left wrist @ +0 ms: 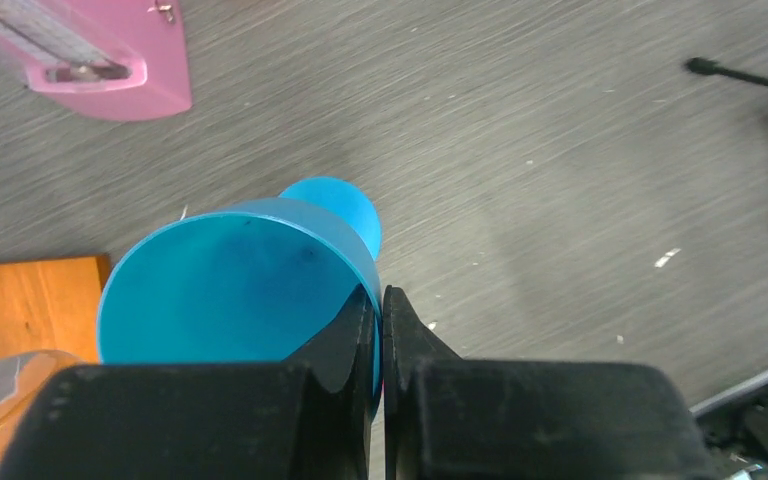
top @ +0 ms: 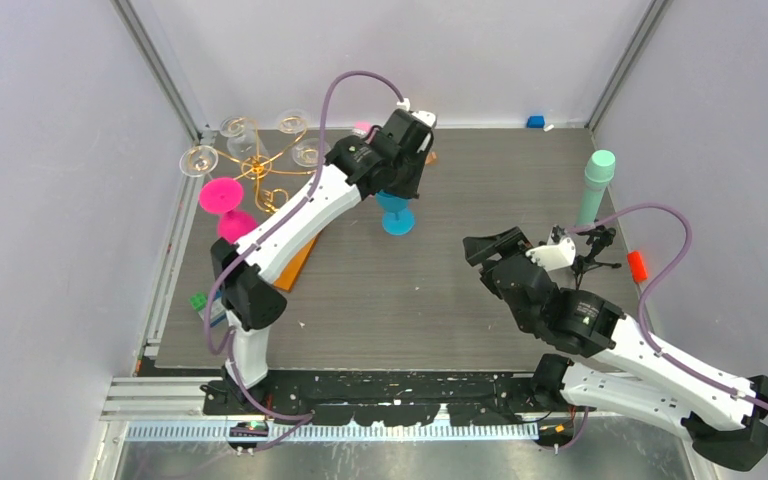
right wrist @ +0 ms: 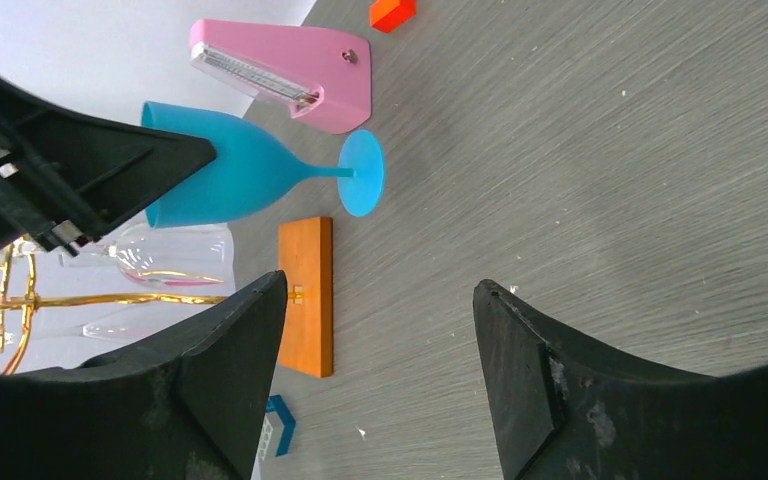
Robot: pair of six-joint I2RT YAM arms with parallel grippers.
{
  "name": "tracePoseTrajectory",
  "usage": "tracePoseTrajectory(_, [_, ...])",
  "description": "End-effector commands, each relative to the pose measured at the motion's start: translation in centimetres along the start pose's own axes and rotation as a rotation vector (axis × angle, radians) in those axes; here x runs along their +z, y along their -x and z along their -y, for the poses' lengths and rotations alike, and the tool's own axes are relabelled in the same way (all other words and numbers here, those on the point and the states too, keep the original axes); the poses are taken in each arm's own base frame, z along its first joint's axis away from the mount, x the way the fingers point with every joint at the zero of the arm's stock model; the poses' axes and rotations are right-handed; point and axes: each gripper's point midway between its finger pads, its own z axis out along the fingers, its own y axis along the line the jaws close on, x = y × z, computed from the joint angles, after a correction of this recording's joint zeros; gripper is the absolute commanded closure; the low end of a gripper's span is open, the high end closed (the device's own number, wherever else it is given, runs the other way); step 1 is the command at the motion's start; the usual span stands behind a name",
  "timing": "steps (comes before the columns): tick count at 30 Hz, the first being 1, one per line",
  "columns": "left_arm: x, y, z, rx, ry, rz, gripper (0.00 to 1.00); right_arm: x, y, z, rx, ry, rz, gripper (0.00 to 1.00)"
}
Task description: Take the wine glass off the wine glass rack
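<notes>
Teal-blue opaque wine glass [left wrist: 230, 280], upright, round foot down. It sits directly under the left claw [left wrist: 380, 300], which is clamped on its rim, one finger inside the bowl and one outside. The glass is clear of the gold wire rack [top: 255, 165], which is left of that claw. Can't tell if the foot touches the table [top: 460, 300]. Right claw [right wrist: 380, 340] is spread wide, holds nothing, and is well apart.

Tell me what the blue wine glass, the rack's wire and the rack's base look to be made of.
Blue wine glass: opaque, evenly coloured, soft sheen; probably plastic. Rack wire: thin, shiny gold rod with bright glints; likely plated metal. Base: flat orange-brown slab with faint grain; looks like wood, maybe varnished.
</notes>
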Motion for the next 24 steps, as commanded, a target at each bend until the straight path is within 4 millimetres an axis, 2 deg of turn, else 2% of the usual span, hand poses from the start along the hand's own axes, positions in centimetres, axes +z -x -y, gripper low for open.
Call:
tracePoseTrajectory(1, [0.4, 0.7, -1.3, 0.018, 0.085, 0.033, 1.0, -0.2, 1.5, -0.7, 0.029, 0.007, 0.059, 0.27])
tracePoseTrajectory(3, [1.6, 0.3, -1.0, 0.007, 0.082, 0.03, 1.0, -0.2, 1.2, -0.6, 0.036, 0.005, 0.049, 0.27])
tracePoseTrajectory(11, [7.2, -2.1, -1.8, -0.001, 0.162, -0.01, 1.0, -0.2, 0.8, 0.0, 0.035, -0.005, 0.026, 0.29])
tracePoseTrajectory(21, [11.3, -3.2, -2.5, 0.049, 0.212, -0.027, 1.0, -0.5, 0.8, 0.3, 0.043, 0.004, 0.021, 0.29])
tracePoseTrajectory(24, [12.1, -3.4, -2.6, 0.066, 0.218, -0.041, 0.93, -0.6, 0.9, 0.3, 0.041, 0.003, 0.019, 0.29])
